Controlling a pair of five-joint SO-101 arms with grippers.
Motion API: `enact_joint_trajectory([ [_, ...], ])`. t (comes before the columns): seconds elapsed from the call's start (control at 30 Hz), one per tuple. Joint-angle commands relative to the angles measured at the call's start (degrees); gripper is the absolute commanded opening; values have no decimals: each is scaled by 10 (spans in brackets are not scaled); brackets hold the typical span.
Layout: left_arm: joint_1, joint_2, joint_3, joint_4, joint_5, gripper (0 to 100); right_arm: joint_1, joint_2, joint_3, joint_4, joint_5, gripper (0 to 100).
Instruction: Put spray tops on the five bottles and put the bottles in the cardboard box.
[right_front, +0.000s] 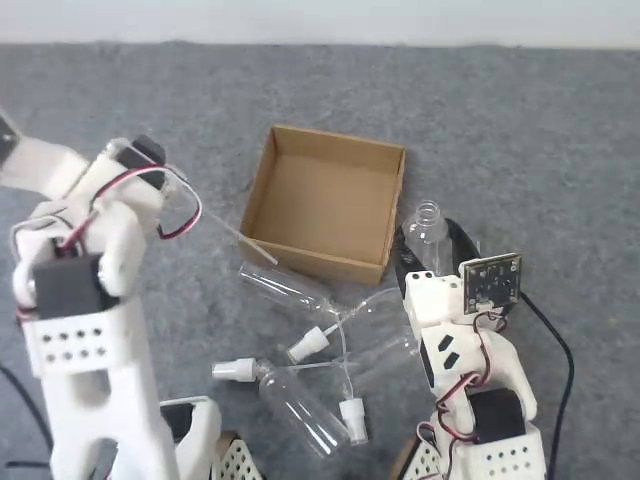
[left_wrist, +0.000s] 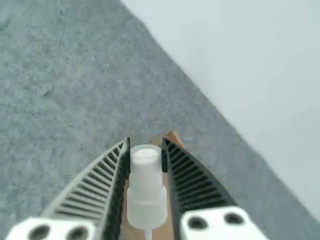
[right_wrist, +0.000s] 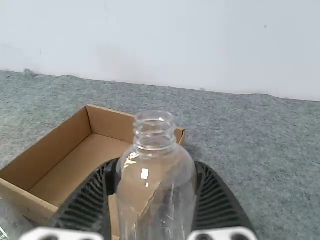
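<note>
My left gripper (left_wrist: 146, 146) is shut on a white spray top (left_wrist: 146, 186); in the high view its thin dip tube (right_front: 240, 238) slants down toward the near left corner of the cardboard box (right_front: 325, 200). My right gripper (right_wrist: 155, 172) is shut on a clear bottle (right_wrist: 155, 180) that stands upright with a bare neck, just right of the box (right_wrist: 60, 165). The high view shows this bottle (right_front: 428, 228) beside the box's right wall, with the right gripper (right_front: 430, 255) around it.
On the grey carpet in front of the box lie a clear bottle (right_front: 285, 287), a bottle (right_front: 300, 405) with a white top (right_front: 235, 370) at its neck, and two more white tops (right_front: 308, 345) (right_front: 352, 420). The box is empty.
</note>
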Motion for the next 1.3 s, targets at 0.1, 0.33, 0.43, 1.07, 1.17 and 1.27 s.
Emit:
enact_joint_trajectory([
  [0.1,47,-98,-6,-42,25,12,-23,-7,-5,-5,-3,9],
  [0.33,51,-137,-6,-98,26,12,-25,-7,-6,-5,-3,9],
  [0.43,52,-148,-6,-105,33,12,-25,-7,-7,-5,-3,9],
  [1.07,52,-370,205,-285,91,12,-98,-7,-6,25,73,7],
  [1.17,52,-434,270,-326,91,12,-119,-7,-5,25,88,7],
  [1.27,52,-494,320,-353,91,12,-137,-7,6,21,108,7],
])
